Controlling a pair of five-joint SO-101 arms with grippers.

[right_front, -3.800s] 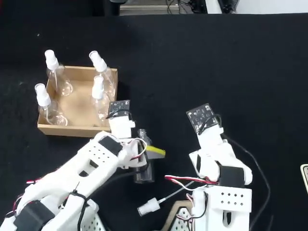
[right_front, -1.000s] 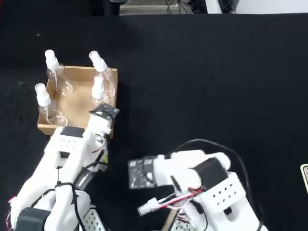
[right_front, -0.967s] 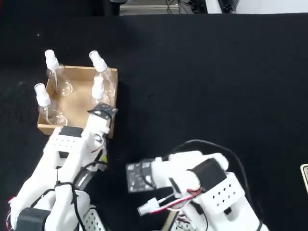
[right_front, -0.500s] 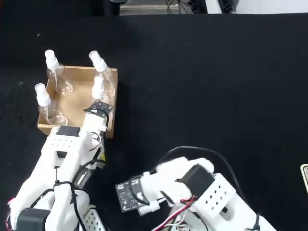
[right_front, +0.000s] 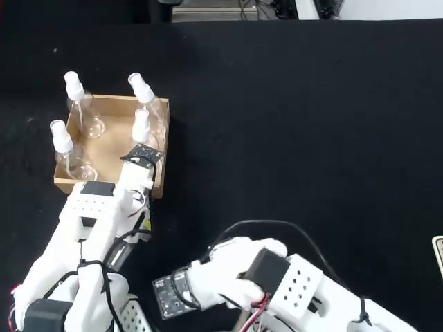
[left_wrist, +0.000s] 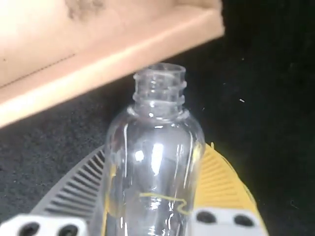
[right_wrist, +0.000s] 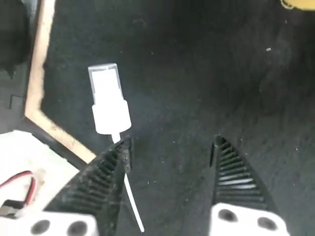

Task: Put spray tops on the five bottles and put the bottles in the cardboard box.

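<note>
A clear bottle [left_wrist: 155,162] with a bare threaded neck lies on its side in my left gripper [left_wrist: 156,150], which is shut on its body, close to the cardboard box [left_wrist: 98,49]. In the high view the left arm [right_front: 97,214] lies just in front of the box [right_front: 104,187], which holds several bottles with white spray tops [right_front: 140,88]. My right gripper [right_wrist: 172,142] is open above the black table. A loose white spray top [right_wrist: 108,110] lies just beyond one fingertip, its thin tube running back past that finger. The right arm [right_front: 270,277] covers that spot from above.
A plywood base edge [right_wrist: 39,73] and white arm housing [right_wrist: 19,162] lie close to the spray top. The black table stretches open to the right and back [right_front: 311,124]. A pale object [right_front: 438,249] shows at the right edge.
The right arm has swung toward the front left and lowered over the spray top, hiding it in the high view. The left arm carried the bottle to the box earlier, then barely moved.
</note>
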